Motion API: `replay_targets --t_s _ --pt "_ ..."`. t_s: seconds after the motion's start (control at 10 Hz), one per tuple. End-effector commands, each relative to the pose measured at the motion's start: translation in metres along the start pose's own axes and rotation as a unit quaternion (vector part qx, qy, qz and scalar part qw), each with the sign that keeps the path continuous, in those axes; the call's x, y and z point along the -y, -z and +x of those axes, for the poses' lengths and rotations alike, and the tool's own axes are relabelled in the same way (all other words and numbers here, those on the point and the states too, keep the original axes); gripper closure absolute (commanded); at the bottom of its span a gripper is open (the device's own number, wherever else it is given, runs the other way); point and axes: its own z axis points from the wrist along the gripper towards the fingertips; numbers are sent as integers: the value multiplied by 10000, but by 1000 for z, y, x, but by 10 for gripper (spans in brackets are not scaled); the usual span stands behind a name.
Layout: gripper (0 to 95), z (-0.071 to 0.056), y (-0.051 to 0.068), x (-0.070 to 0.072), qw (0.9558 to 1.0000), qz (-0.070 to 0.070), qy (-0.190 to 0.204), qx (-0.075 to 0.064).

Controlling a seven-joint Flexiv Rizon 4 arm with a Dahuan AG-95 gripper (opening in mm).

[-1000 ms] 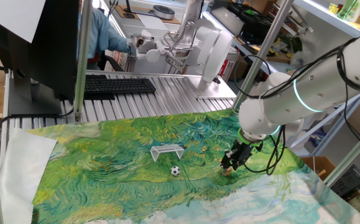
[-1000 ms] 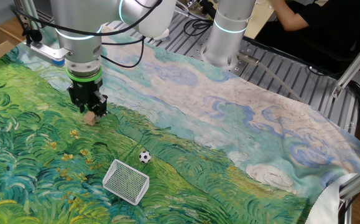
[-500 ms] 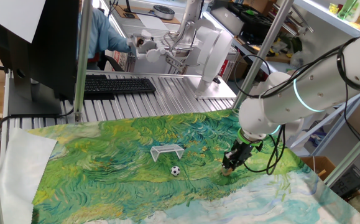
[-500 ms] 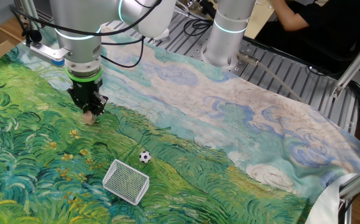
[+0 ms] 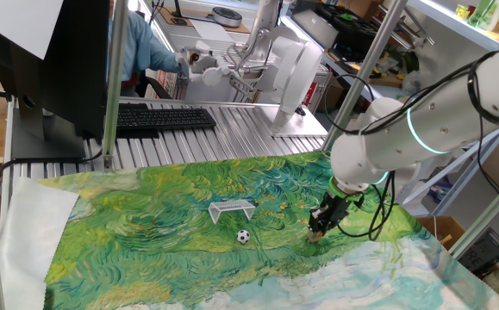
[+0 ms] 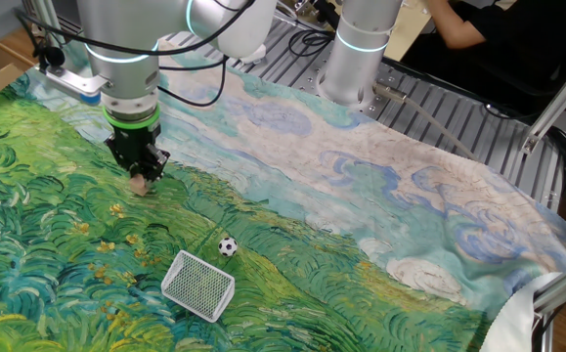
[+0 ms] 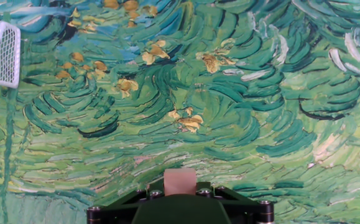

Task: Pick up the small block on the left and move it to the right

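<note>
The small block (image 7: 180, 180), a tan cube, shows in the hand view at the bottom centre, pinched between the jaws just above the black gripper body. In the other fixed view my gripper (image 6: 143, 180) stands low on the green painted cloth with its fingers drawn in on the small block (image 6: 143, 184). In one fixed view the gripper (image 5: 318, 231) is at the right part of the cloth, down at the surface, and the block is mostly hidden by the fingers.
A white miniature goal frame (image 5: 232, 209) and a small soccer ball (image 5: 243, 236) sit near the cloth's middle; the goal frame (image 6: 197, 286) and ball (image 6: 227, 247) also show in the other fixed view. A keyboard (image 5: 163, 118) lies behind the cloth.
The fingers have drawn in round the small block, which showed more plainly between them a second ago. The arm has hardly moved.
</note>
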Motion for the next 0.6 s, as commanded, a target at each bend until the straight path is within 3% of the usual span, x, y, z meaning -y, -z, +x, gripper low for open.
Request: replay_targets --t_s 0.1,0.6 --pt "950 -2 12 -2 10000 -13 -1 -56" --pt "950 -7 49 -1 9998 -25 -15 -184"
